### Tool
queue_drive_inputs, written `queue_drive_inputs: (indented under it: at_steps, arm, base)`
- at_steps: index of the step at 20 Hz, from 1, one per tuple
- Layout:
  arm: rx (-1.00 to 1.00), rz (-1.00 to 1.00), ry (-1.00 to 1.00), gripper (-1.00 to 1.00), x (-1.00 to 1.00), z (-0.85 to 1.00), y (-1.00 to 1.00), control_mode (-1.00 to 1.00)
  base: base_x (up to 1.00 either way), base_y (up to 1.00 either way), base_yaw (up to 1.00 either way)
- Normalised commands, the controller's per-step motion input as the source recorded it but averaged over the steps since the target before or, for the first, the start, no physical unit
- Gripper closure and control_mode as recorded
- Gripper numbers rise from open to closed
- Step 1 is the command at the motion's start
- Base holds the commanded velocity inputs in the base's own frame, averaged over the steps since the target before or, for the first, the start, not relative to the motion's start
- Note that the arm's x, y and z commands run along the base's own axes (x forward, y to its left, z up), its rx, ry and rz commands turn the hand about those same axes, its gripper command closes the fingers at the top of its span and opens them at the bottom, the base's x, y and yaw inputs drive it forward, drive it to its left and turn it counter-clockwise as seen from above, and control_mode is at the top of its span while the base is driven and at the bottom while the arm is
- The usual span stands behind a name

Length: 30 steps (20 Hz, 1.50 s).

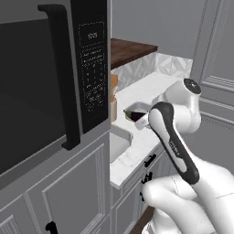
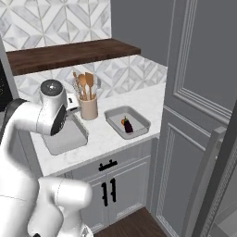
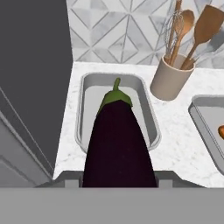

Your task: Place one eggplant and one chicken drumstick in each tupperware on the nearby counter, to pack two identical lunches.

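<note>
A dark purple eggplant point(image 3: 117, 140) with a green cap juts from my gripper point(image 3: 117, 177), which is shut on it; its fingertips are visible on either side of the eggplant. It hangs over the near end of the left tupperware point(image 3: 87, 83), a shallow grey tray whose visible floor is bare, on the white counter point(image 3: 179, 131). The right tupperware point(image 2: 139, 121) holds another eggplant point(image 2: 128, 127) and an orange chicken drumstick point(image 2: 124, 121). In the hand view only its corner point(image 3: 201, 109) and a bit of the drumstick point(image 3: 221, 130) are seen.
A beige utensil cup point(image 3: 170, 81) with wooden spoons and a whisk stands between the trays at the back. A black microwave point(image 1: 45, 82) looms left of the left tray. A dark wooden shelf point(image 2: 69, 53) hangs above, and a tall grey cabinet point(image 2: 203, 92) bounds the counter's right.
</note>
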Motion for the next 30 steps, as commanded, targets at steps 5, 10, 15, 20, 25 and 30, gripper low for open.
queue_drive_inputs:
  at_steps: [5, 10, 15, 20, 25, 30]
  arm:
    - [-0.05, 0.15, 0.11, 1.0, 0.91, -0.27, 0.18, -1.0]
    - [0.0, 0.26, 0.02, 1.0, 0.58, -0.56, -0.06, -1.0]
    - [-0.05, 0.21, 0.12, 1.0, 0.78, -0.8, 0.17, -1.0]
    - [-0.06, 0.18, 0.08, 1.0, 0.76, -0.55, 0.24, -1.0]
    - [-0.04, 0.09, 0.0, 1.0, 0.26, -0.35, 0.25, -1.0]
    - [-0.03, 0.03, 0.0, 1.0, 0.0, -0.47, 0.21, -1.0]
  base:
    - [0.0, 0.0, 0.0]
    - [0.0, 0.0, 0.0]
    - [0.0, 0.0, 0.0]
    - [0.0, 0.0, 0.0]
    - [0.0, 0.0, 0.0]
    - [0.0, 0.0, 0.0]
